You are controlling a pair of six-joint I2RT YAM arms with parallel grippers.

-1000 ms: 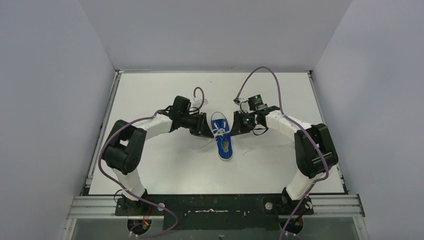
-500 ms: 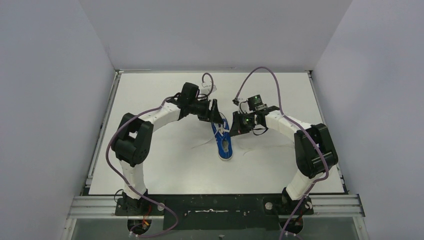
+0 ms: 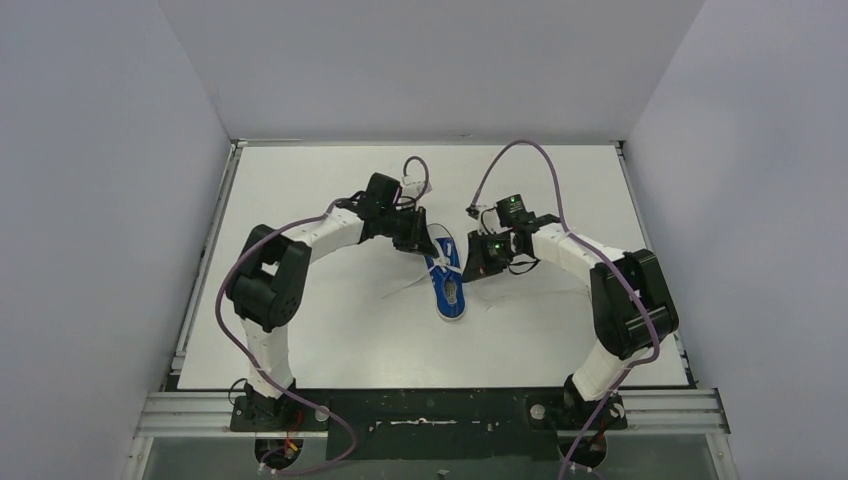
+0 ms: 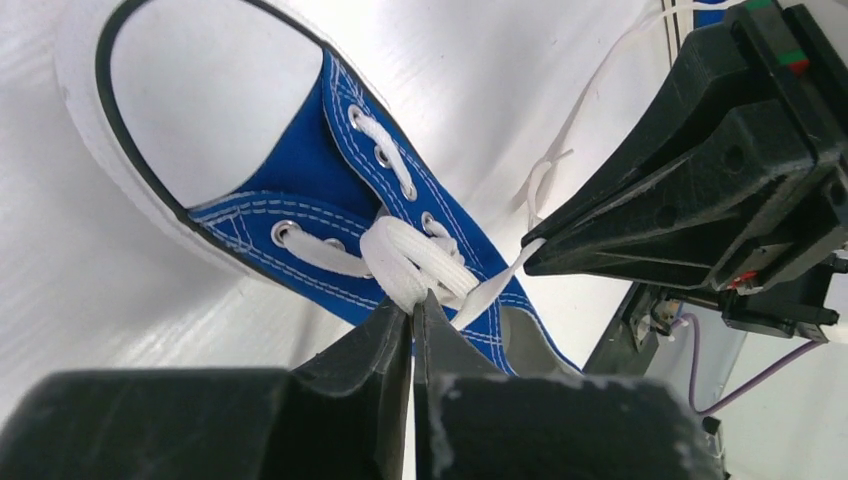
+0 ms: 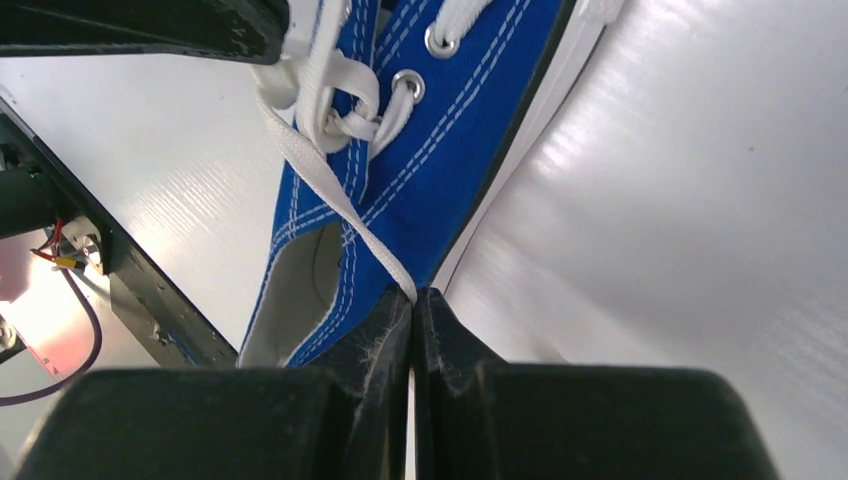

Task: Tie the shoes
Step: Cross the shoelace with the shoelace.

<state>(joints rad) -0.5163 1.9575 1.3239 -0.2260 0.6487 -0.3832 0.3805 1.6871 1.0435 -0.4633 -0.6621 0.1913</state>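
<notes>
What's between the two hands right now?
The blue shoe: its laced front lies between left hand and right hand, in the top view. Each pinches the white lace.

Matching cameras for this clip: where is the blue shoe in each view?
Top external: blue shoe in the middle of the picture, toe pointing away.
Left wrist: shoe from upper left to centre, toe cap at top left.
Right wrist: shoe at top centre, slanting down to lower left.
Shared landmark: the white lace bunched over the eyelets.

The left gripper (image 4: 410,300) and right gripper (image 5: 413,295), black and wedge-fingered, are carried on arms (image 3: 325,232) of white links, black joints and looping purple cables (image 3: 521,141).
</notes>
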